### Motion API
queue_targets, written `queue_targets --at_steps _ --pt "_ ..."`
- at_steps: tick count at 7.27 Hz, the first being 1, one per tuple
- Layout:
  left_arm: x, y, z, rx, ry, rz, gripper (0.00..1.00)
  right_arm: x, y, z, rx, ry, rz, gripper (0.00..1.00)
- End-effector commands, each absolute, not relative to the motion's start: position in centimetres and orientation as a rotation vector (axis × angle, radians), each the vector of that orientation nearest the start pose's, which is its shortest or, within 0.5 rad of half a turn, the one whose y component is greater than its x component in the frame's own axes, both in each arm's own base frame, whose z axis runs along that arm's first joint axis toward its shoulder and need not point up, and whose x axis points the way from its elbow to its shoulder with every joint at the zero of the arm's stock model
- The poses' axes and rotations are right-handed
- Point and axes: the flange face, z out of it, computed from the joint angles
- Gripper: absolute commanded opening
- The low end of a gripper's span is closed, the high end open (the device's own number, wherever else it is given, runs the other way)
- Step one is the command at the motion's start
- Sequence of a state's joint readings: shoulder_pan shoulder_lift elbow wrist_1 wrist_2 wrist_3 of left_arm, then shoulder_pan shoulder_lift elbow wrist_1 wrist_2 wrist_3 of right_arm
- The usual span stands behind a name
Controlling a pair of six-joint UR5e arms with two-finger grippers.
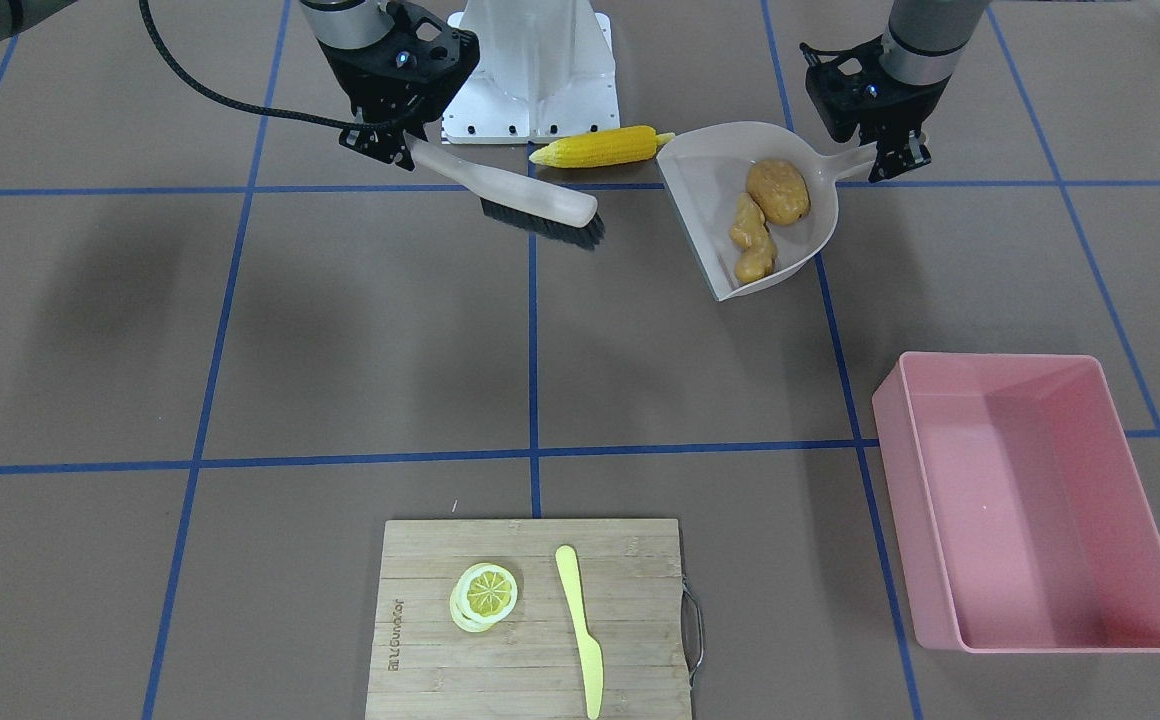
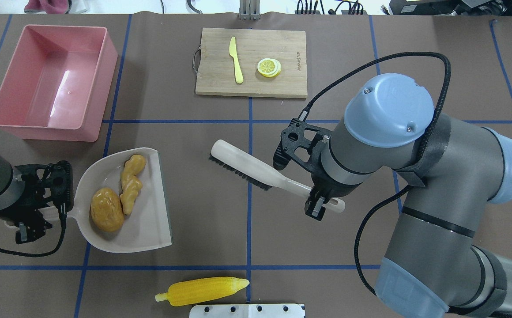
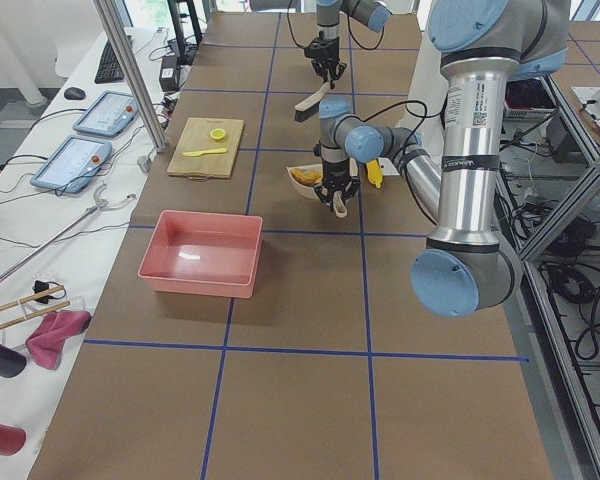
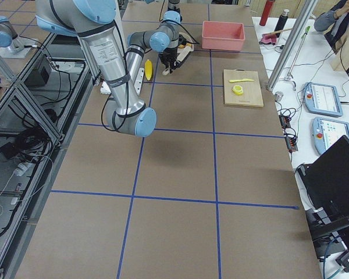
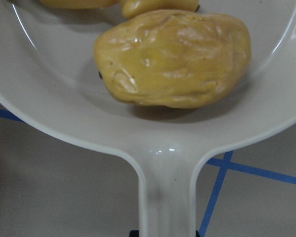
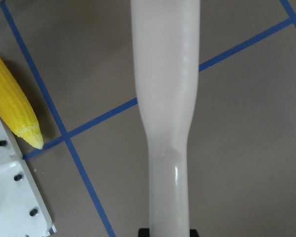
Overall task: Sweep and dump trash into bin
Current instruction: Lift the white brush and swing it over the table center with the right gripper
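Observation:
The brown potato [image 1: 778, 190] and the knobbly ginger root [image 1: 752, 240] lie inside the beige dustpan [image 1: 710, 190]. My left gripper [image 1: 895, 160] is shut on the dustpan's handle; the left wrist view shows the potato [image 5: 172, 57] close up in the pan. The yellow corn cob [image 1: 600, 148] lies on the table by the robot base, just outside the pan's mouth. My right gripper [image 1: 390, 145] is shut on the handle of a brush [image 1: 530, 200], bristles down, near the corn. The pink bin [image 1: 905, 500] stands empty on the far side, on my left.
A wooden cutting board [image 1: 630, 600] with a lemon slice [image 1: 486, 594] and a pale yellow knife [image 1: 580, 625] sits at the far edge. The white robot base plate [image 1: 530, 100] is right behind the corn.

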State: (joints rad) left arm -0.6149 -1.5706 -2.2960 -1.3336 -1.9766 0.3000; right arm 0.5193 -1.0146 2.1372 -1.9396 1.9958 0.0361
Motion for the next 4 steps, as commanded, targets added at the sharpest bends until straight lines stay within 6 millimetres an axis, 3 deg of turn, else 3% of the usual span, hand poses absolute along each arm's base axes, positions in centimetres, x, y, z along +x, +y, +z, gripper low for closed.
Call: queue_targets --at_steps 1,2,3,4 --pt "29.2 -32.1 36.4 0.360 0.580 1.300 0.00 -42.8 -34.6 16.5 0.542 -0.683 -1.241 0.00" --pt "29.0 -31.8 36.8 0.361 0.584 1.293 0.00 -44.6 -36.2 16.0 0.561 -0.643 -1.300 0.00" --pt "28.9 -31.5 37.0 0.347 0.598 1.293 0.00 -45.4 -37.0 16.7 0.623 -0.580 -1.521 0.00" --pt "28.7 -31.2 37.6 0.360 0.604 1.296 0.00 -45.3 -36.6 16.6 0.659 -0.565 -1.614 0.00"
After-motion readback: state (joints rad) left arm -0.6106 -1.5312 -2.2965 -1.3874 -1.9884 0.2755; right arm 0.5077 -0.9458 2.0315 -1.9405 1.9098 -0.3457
